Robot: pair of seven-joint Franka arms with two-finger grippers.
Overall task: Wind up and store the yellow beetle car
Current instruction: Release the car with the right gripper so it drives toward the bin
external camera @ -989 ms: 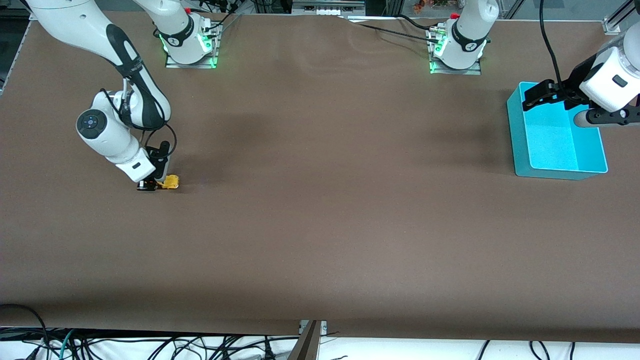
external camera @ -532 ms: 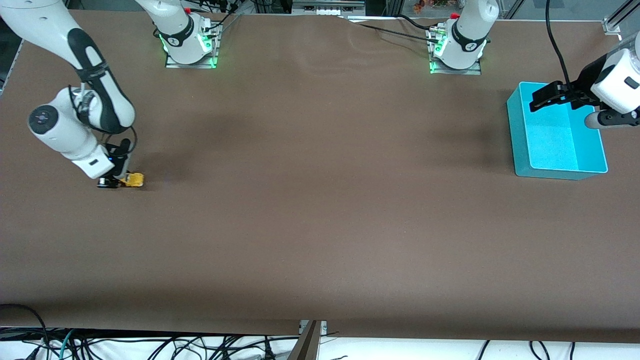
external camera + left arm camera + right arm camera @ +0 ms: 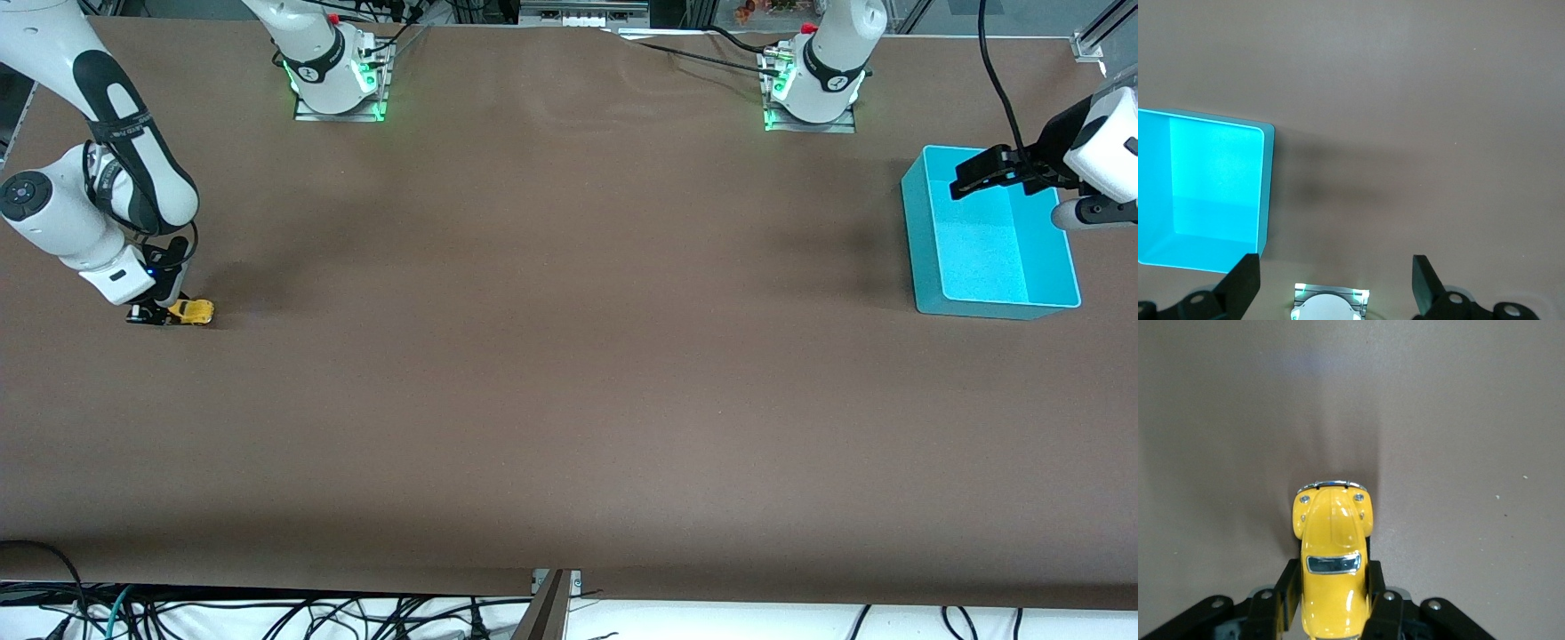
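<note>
**Right gripper clamped on the yellow toy car at the right arm's end of the bench**

A brown bench (image 3: 569, 373) seen from a high camera facing two white robot arms. The yellow beetle car (image 3: 192, 311) sits on the bench surface close to the edge at the right arm's end, about midway between the edge with the robot bases and the edge nearest the front camera. The right gripper (image 3: 160, 313) is down at the bench and its two black fingers (image 3: 1376, 597) press against the sides of the car's rear half. In the right wrist view the yellow beetle car (image 3: 1333, 550) shows its rounded hood, a chrome bumper and a dark window (its nose points away from the gripper).

At the left arm's end of the bench stands an open turquoise bin (image 3: 925, 258), nothing visible inside it. The left gripper (image 3: 978, 173) hangs over the bin's corner nearest the robot bases, its fingers (image 3: 1241, 283) spread wide apart and holding nothing. The left wrist view shows the turquoise bin (image 3: 1265, 193) and bare bench beside it.
</note>
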